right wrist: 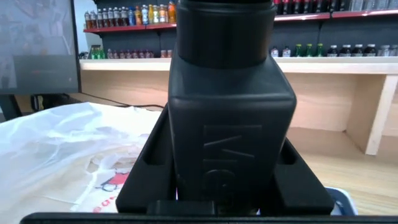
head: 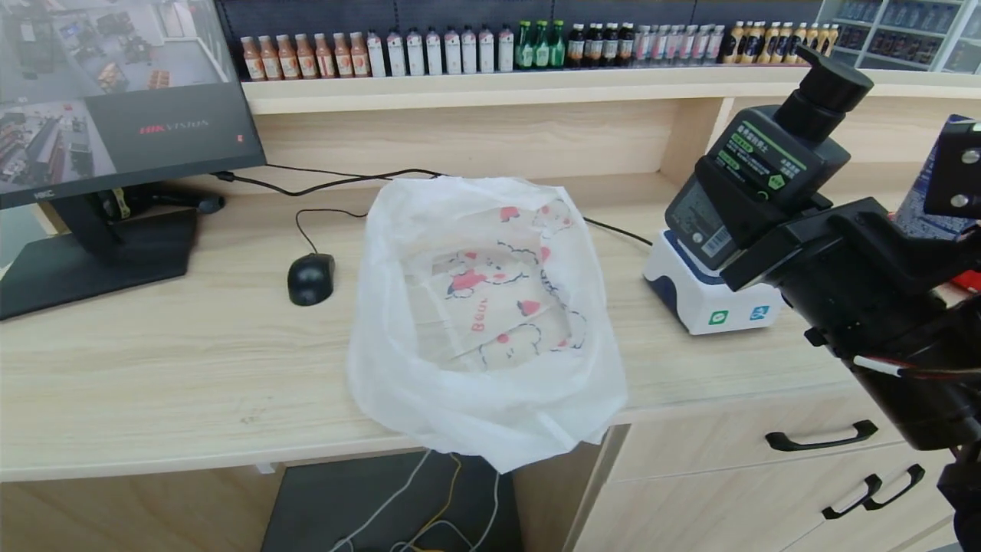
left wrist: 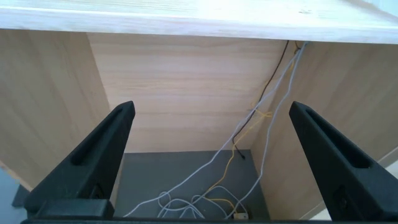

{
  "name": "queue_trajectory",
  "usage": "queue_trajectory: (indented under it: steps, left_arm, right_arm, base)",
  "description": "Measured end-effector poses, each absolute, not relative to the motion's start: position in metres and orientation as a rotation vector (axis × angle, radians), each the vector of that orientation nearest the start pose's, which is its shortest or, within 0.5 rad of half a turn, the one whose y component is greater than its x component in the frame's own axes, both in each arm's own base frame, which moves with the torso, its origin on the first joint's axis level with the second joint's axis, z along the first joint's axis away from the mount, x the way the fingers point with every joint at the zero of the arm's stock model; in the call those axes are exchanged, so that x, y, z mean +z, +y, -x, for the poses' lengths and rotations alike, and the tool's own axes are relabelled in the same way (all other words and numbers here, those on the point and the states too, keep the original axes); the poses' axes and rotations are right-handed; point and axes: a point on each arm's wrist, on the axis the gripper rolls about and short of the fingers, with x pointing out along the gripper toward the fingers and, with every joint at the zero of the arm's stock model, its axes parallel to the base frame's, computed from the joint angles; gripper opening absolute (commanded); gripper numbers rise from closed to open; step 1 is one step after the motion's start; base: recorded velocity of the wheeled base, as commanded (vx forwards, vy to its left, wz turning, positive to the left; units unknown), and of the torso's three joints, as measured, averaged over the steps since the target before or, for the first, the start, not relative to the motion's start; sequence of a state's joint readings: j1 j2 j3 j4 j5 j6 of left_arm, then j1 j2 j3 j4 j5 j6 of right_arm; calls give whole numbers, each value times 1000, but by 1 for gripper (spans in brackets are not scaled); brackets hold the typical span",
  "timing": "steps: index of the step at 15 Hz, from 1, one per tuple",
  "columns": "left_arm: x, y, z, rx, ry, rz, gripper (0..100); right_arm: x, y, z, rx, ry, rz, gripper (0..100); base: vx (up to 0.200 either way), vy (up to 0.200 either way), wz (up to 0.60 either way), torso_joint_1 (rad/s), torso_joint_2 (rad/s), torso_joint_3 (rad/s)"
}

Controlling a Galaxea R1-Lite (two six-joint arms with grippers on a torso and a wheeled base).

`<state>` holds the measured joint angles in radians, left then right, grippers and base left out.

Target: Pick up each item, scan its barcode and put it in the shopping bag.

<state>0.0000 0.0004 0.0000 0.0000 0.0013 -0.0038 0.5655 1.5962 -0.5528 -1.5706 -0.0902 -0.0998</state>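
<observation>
The right gripper (head: 785, 241) clenches the black pump bottle (head: 770, 165), tilted just above the scanner (head: 709, 299), beside the shopping bag (head: 398, 368); the left gripper (left wrist: 211, 115) hangs released below the counter (head: 191, 368); the tilted bottle may slip, or snag the bag's slumped rim.

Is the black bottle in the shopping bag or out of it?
Out: the right tool holds the black bottle tilted, near the scanner, beside the open shopping bag.
</observation>
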Motion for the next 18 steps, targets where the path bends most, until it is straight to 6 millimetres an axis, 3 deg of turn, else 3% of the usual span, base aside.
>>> queue_trajectory:
  steps: [3, 12, 14, 18]
  left_arm:
    - [75, 0, 23, 1, 0, 4, 100]
    - [75, 0, 23, 1, 1, 0, 100]
    - [75, 0, 23, 0, 0, 0, 100]
    - [75, 0, 23, 1, 1, 0, 100]
  right_arm:
    - [238, 133, -213, 439, -523, -75, 0]
    - [232, 143, -207, 494, -500, -80, 0]
    - [225, 151, -198, 552, -460, -117, 0]
    - [238, 153, -196, 618, -435, -296, 0]
  base:
    - [0, 200, 0, -1, 1, 2]
    - [0, 0, 0, 0, 0, 0]
    - [0, 0, 0, 0, 0, 0]
    - [0, 0, 0, 0, 0, 0]
